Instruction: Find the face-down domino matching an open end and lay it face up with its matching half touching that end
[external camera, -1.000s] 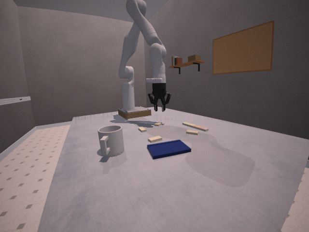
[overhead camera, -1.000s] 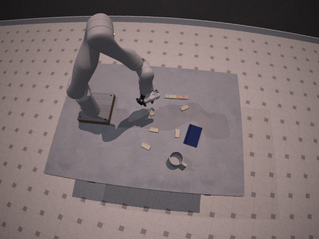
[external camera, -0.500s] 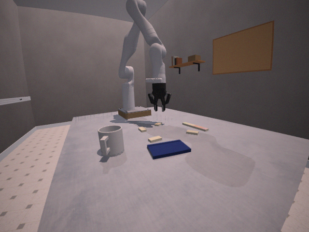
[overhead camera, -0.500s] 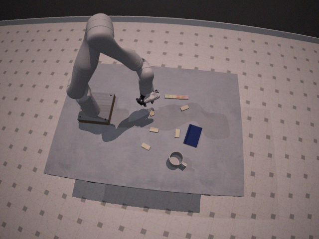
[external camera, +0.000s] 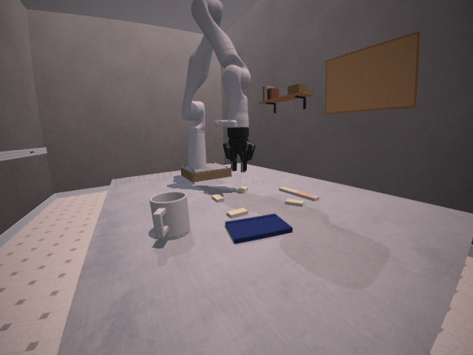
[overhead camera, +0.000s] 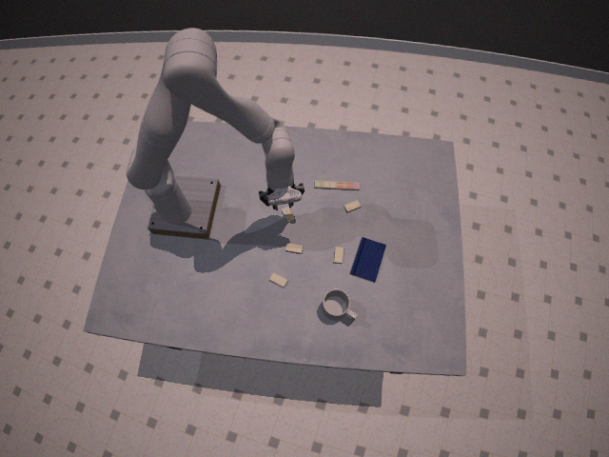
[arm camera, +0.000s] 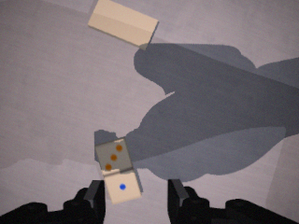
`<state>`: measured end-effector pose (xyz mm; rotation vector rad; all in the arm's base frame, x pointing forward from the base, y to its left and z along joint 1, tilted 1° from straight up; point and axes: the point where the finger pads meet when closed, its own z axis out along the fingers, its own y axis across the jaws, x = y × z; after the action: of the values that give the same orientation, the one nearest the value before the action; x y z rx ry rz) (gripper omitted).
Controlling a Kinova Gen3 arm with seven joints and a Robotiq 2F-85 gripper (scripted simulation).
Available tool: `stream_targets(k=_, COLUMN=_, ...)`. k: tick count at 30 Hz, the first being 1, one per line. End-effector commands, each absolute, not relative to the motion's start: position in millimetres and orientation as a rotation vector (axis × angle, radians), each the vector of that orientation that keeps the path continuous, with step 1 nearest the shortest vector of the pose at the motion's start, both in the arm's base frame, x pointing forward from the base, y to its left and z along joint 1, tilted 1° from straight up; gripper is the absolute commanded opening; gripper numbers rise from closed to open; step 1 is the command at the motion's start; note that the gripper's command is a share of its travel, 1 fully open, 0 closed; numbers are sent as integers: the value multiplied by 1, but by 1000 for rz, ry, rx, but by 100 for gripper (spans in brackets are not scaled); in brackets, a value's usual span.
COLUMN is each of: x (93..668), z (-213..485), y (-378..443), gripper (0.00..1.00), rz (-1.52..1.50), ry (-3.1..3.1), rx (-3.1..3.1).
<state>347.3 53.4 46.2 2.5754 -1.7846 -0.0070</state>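
On tbl: 1 face-up domino w/ 3 orange pips & 1 blue (overhead camera: 287, 213) (external camera: 242, 189) (arm camera: 118, 170), 4 blank-side-up dominoes, 1 domino line (overhead camera: 337, 185) (external camera: 298, 193) (no. of tiles too small to tell), 1 blue book (overhead camera: 367, 259) (external camera: 258, 228), 1 mug (overhead camera: 336, 303) (external camera: 170, 214). On wall: 1 shelf (external camera: 286, 97), 1 board (external camera: 372, 74).

Arm (overhead camera: 189, 64) (external camera: 196, 69) seen as smooth, light grey-white, rounded tubular segments, thin seam rings marked at joints. Pale, flat protruding piece (overhead camera: 284, 196) (external camera: 226, 123) seen near wrist. Gripper (overhead camera: 282, 196) (external camera: 239, 170) (arm camera: 135, 195) coloured black, built with jointed linkages and two blocky fingers, greyish pads (arm camera: 98, 198) fitted. No stickers or lettering made out.
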Motion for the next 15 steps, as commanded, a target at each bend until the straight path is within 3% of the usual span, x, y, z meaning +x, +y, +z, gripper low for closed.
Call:
stream_targets(k=1, x=350, z=46, y=31, gripper=47, rz=-10, ry=-2060, rx=2343)
stream_targets(k=15, x=354, z=50, y=-54, gripper=47, rz=-18, ry=-2764, rx=1416)
